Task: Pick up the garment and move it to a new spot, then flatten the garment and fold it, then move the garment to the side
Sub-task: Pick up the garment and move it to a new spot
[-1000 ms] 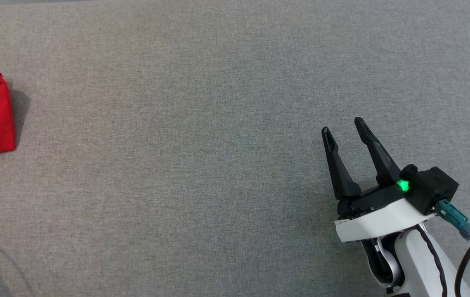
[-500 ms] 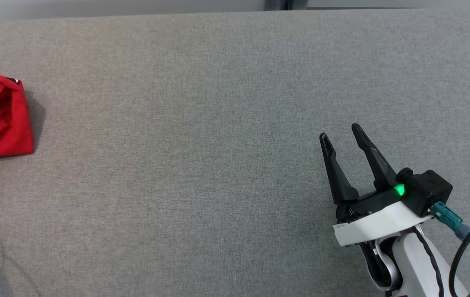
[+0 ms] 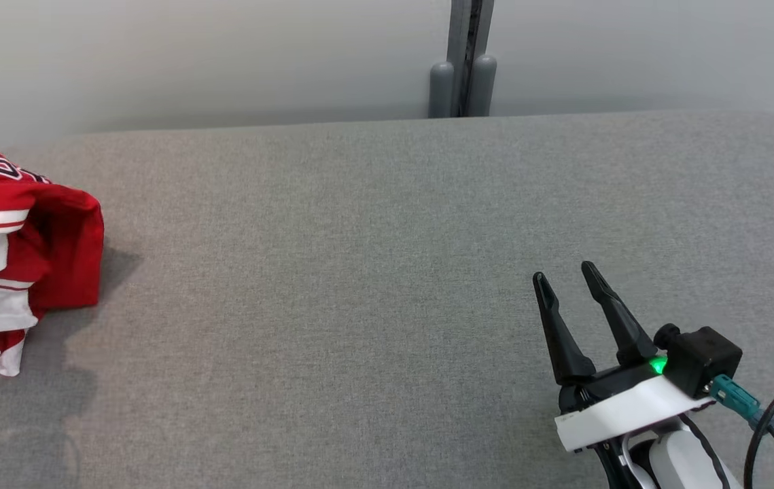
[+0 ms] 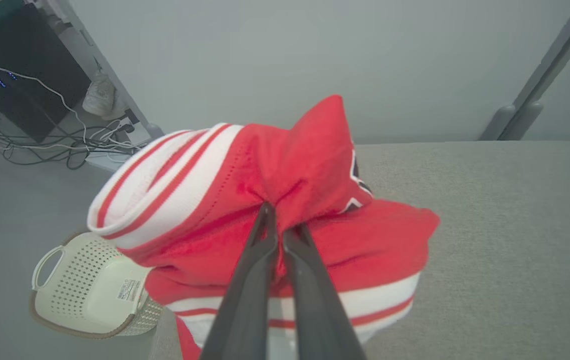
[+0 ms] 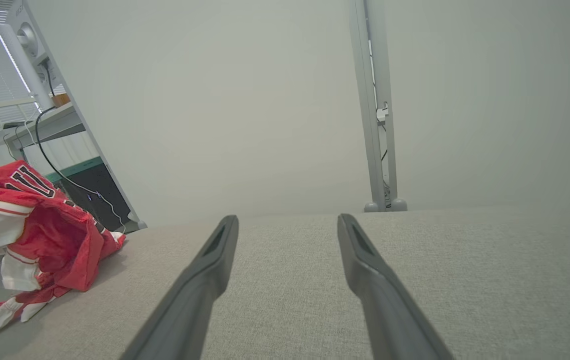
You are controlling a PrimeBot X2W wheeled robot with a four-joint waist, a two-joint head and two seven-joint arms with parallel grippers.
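Pinches a fold of the red jersey (image 4: 315, 165) in the left pincer (image 4: 277, 220), fingers pressed shut on the cloth. Shows white panels with red stripes and black-and-white lettering, all crumpled into a lump at the left edge of the grey surface (image 3: 387, 272), partly lifted. Holds the right pincer (image 3: 563, 273) wide open and empty near the right front corner. Against a second ago: looks from a camera tilted upward, taking in the wall and grey post (image 3: 463, 61); reveals more jersey, white panels included.
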